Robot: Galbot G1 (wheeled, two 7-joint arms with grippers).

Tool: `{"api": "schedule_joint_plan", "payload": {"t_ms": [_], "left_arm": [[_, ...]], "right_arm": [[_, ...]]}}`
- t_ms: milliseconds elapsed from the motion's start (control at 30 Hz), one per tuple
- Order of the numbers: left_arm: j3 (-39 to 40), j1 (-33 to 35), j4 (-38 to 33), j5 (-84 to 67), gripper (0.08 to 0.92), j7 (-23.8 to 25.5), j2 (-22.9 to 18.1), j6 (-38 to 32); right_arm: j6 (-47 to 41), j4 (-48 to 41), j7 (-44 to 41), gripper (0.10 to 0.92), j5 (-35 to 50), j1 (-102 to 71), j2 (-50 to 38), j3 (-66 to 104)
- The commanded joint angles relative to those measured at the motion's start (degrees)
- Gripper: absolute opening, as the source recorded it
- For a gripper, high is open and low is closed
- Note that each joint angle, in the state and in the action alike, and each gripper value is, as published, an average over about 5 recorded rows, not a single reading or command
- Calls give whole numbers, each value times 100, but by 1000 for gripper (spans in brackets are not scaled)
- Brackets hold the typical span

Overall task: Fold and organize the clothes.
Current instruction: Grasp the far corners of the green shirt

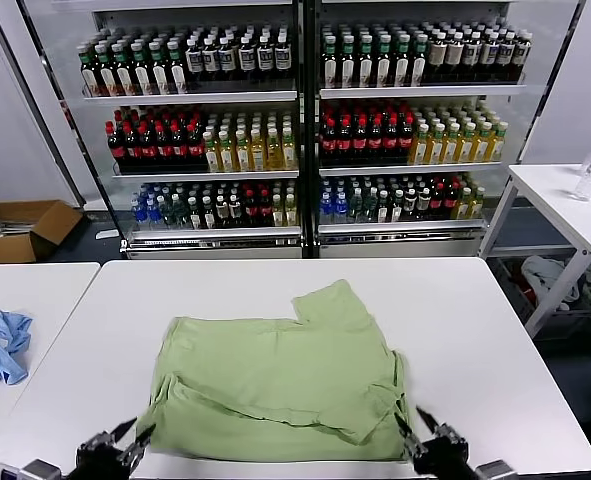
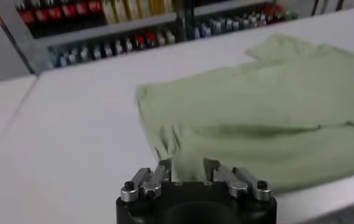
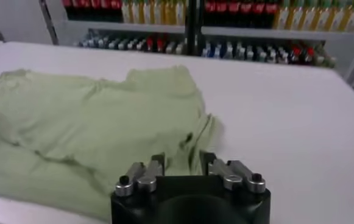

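Two end effectors sit at the near edge of the white surface [image 1: 495, 340], one at each near corner of the green polo shirt [image 1: 285, 375]. The shirt lies roughly in the middle of the surface, already partly folded into a wide block, with one sleeve poking out toward the far side. Its long axis runs left to right, parallel to the near edge.

The left end effector [image 1: 125, 445] is just beside the shirt's near-left corner, and the right end effector [image 1: 423, 438] is just beside the near-right corner. Each is equally close to its own corner, so neither arm has the advantage; the cloth lies straight ahead of both, toward the far side.

In the left wrist view the left end effector [image 2: 189, 173] has its fingers parted with the shirt's hem just in front of them and nothing between them. The right wrist view shows the right end effector [image 3: 183, 165] likewise parted, with the cloth's edge just ahead and no fabric pinched.

By my judgement, both corners lie free on the surface, and any further fold would start from the shirt's far edge, at its far-left corner and the sleeve poking out, across the short axis.
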Motion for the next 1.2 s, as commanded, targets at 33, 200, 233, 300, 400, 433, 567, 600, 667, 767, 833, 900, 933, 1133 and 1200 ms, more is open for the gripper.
{"api": "schedule_joint_plan", "payload": {"t_ms": [33, 200, 233, 300, 400, 433, 567, 600, 667, 767, 833, 900, 933, 1133, 1200], "left_arm": [[395, -1913, 680, -620, 509, 112, 270, -207], [959, -2800, 1889, -840, 648, 47, 540, -200], [1084, -2994, 2079, -895, 674, 10, 586, -165], [1333, -3350, 2410, -954, 725, -65, 674, -99], [1622, -3783, 2738, -948, 793, -105, 754, -35], [1685, -3894, 2814, -958, 809, -101, 766, -16], [1998, -4355, 3326, -1024, 822, -15, 820, -7], [2083, -4478, 3498, -1047, 822, 18, 833, -18], [2253, -4701, 3816, -1081, 822, 86, 858, -51], [2516, -5037, 4184, -1095, 823, 175, 892, -80], [2701, -5268, 4351, -1095, 823, 214, 905, -85], [2885, -5488, 4485, -1089, 823, 247, 905, -83], [2957, -5569, 4544, -1081, 823, 258, 901, -79], [3307, -5910, 4921, -1009, 823, 327, 837, -51], [3391, -5991, 5030, -1001, 823, 351, 800, -63]], "right_arm": [[-270, -1229, 259, 628, 662, 2734, -239, -566], [-380, -2323, 347, 763, 760, 4372, 71, -1506], [-381, -2526, 356, 787, 756, 4681, 137, -1678], [-382, -2899, 365, 810, 747, 5184, 229, -2019], [-381, -3401, 357, 821, 747, 5749, 347, -2494], [-380, -3585, 357, 822, 752, 5911, 418, -2622], [-380, -4369, 342, 823, 779, 6505, 830, -2992], [-374, -4579, 329, 823, 778, 6636, 939, -3067], [-353, -5026, 299, 823, 770, 6884, 1152, -3212], [-297, -5591, 253, 823, 744, 7156, 1432, -3383], [-250, -5916, 225, 822, 702, 7290, 1615, -3436], [-185, -6278, 194, 823, 595, 7403, 1804, -3443], [-155, -6440, 166, 823, 529, 7437, 1873, -3430], [-21, -7125, 41, 822, 220, 7472, 2175, -3366], [-10, -7169, 33, 823, 170, 7423, 2218, -3363]]}}
